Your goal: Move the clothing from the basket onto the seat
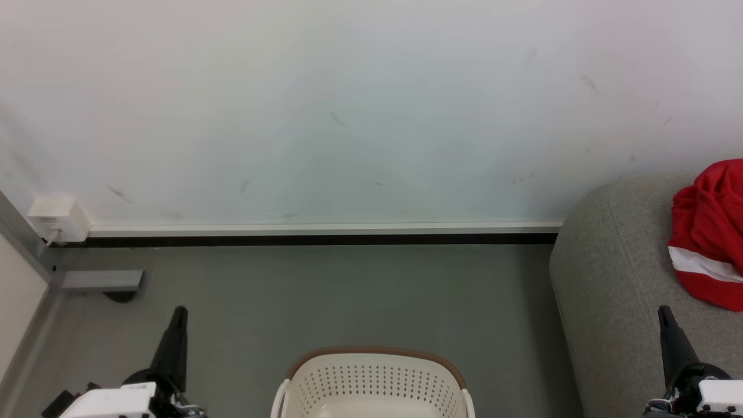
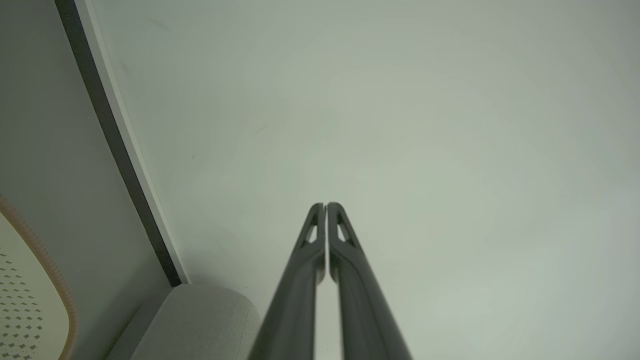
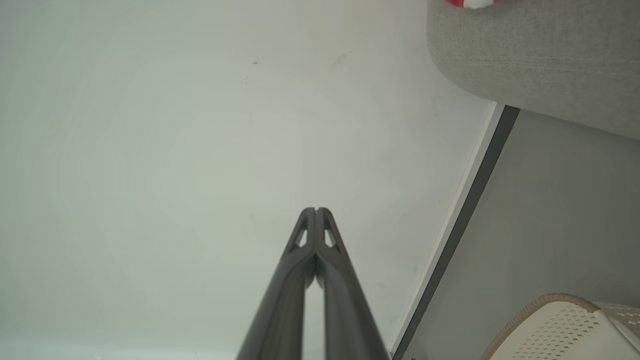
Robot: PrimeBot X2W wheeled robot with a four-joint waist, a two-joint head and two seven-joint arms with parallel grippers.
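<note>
The clothing (image 1: 705, 232) lies bunched on the seat (image 1: 615, 278), up and right of my right gripper (image 1: 663, 312) — the nearer of my 2 arms. It and the left gripper (image 1: 179, 312) are pinched together, holding nothing; the basket (image 1: 377, 350) sits between them.

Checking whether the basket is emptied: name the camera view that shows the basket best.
Head view: the basket sits bottom centre, brown rim and perforated inner wall facing the camera. Left wrist view catches an edge slice; right wrist view, one corner.
</note>
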